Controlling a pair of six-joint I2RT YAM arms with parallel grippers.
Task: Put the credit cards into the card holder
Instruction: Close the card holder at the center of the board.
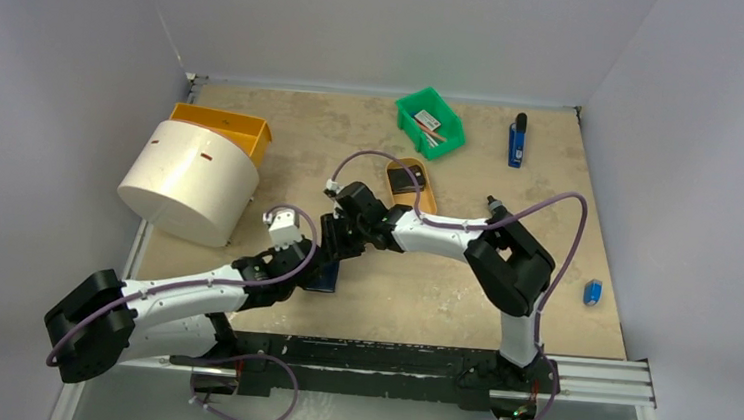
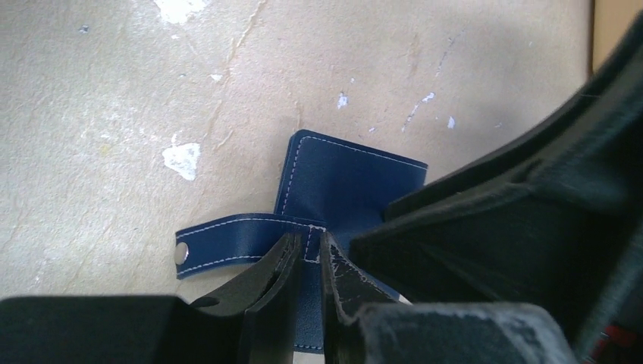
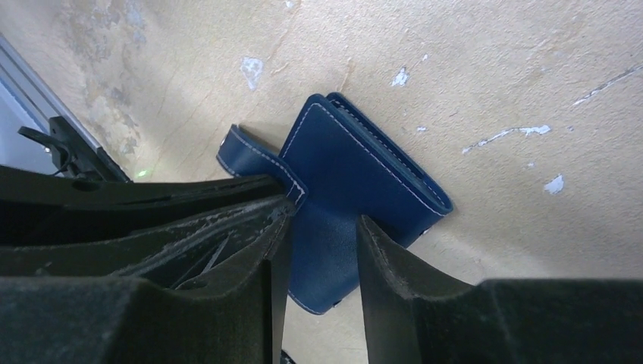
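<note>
Nearest, the left hand pinches narrowly on the navy card holder beside its snap tab. The right hand straddles it, fingers apart. The holder lies folded on the counter with no card showing in it, so the loading seems wholly ahead. A tan tray and a green bin sit farther back.

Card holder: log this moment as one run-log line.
card holder: folded, tab unsnapped | left end effector: shut on card holder | right end effector: open, straddling it
</note>
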